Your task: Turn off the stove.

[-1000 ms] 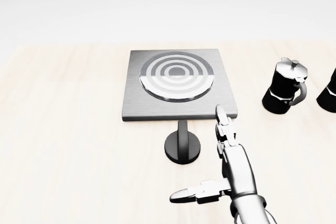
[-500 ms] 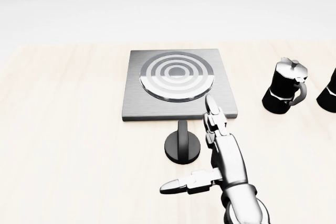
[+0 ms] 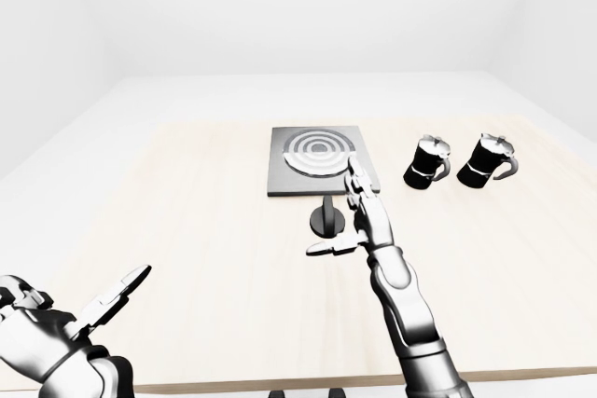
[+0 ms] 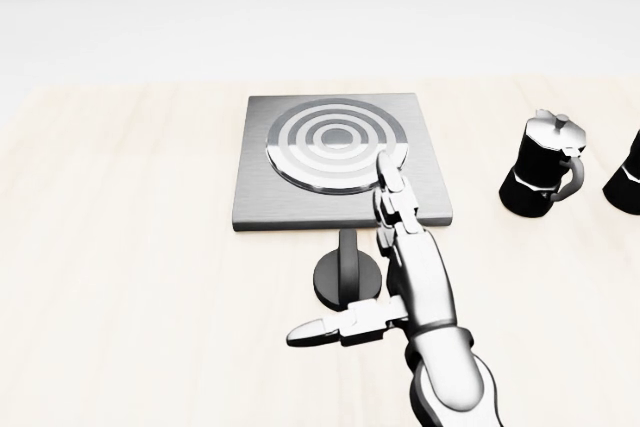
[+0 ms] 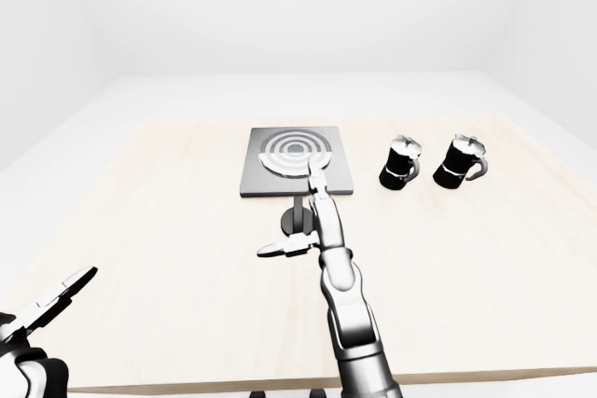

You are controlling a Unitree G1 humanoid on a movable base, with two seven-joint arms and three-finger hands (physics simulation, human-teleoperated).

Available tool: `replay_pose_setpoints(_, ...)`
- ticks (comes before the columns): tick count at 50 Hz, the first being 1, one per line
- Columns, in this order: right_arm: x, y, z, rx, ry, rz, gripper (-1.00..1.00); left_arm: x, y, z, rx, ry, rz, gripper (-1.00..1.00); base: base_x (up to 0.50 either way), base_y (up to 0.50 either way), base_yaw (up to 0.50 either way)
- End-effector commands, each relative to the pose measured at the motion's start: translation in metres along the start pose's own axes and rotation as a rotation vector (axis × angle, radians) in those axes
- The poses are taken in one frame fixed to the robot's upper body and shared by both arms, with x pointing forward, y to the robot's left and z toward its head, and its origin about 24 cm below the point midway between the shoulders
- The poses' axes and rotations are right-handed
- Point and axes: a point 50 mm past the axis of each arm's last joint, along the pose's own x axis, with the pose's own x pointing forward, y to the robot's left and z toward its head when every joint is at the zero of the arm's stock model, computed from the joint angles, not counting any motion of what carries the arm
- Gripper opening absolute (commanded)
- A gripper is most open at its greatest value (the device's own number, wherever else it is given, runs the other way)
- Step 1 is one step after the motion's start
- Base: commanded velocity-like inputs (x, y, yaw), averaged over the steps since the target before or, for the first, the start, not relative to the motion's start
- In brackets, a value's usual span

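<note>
The stove is a grey square plate with a ringed round burner, in the upper middle of the head view. Just below it stands its black knob, a round base with an upright grip. My right hand is open right of the knob. Its long fingers point up over the stove's lower edge and the thumb sticks out left below the knob. Whether it touches the knob is unclear. My left hand is open, low at the left-eye view's bottom left, far from the stove.
Two black-and-silver moka pots stand to the right of the stove on the light wooden table. The table's near edge runs along the bottom of the left-eye view.
My right hand has moved left and up the head view, from right of the knob to close beside it. Its fingertips now reach over the stove's lower edge.
</note>
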Motion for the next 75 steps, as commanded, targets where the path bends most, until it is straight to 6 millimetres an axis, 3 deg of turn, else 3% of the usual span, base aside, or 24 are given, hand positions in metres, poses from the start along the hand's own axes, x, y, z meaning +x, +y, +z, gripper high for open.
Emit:
replay_pose_setpoints(1, 0.002, 0.001, 0.003, 0.000, -0.011, 0.002, 1.00, 0.000, 0.000, 0.000, 0.001, 0.001, 0.000, 1.00, 0.00, 0.00, 0.00)
replay_pose_setpoints(4, 0.002, 0.001, 0.003, 0.000, -0.011, 0.002, 1.00, 0.000, 0.000, 0.000, 0.001, 0.001, 0.000, 1.00, 0.00, 0.00, 0.00)
replay_pose_setpoints(20, 0.001, -0.004, -0.047, 0.029, 0.202, -0.018, 1.00, 0.000, 0.000, 0.001, -0.001, -0.002, 0.000, 1.00, 0.00, 0.00, 0.00)
replay_pose_setpoints(52, -0.014, 0.008, -0.104, 0.050, 0.465, 0.011, 1.00, -0.001, 0.001, 0.003, -0.011, -0.008, -0.002, 1.00, 0.00, 0.00, 0.00)
replay_pose_setpoints(59, -0.016, 0.016, -0.105, 0.044, 0.470, 0.037, 1.00, 0.000, 0.000, 0.001, -0.006, -0.001, -0.003, 1.00, 0.00, 0.00, 0.00)
replay_pose_setpoints(63, -0.019, 0.021, -0.117, 0.041, 0.533, 0.053, 1.00, 0.000, 0.000, 0.000, -0.006, 0.002, -0.003, 1.00, 0.00, 0.00, 0.00)
replay_pose_setpoints(71, -0.020, 0.039, -0.111, 0.031, 0.507, 0.104, 1.00, 0.000, 0.001, 0.004, -0.013, -0.011, -0.003, 1.00, 0.00, 0.00, 0.00)
replay_pose_setpoints(75, -0.019, 0.054, -0.098, 0.025, 0.444, 0.148, 1.00, -0.001, 0.001, 0.004, -0.014, -0.010, -0.003, 1.00, 0.00, 0.00, 0.00)
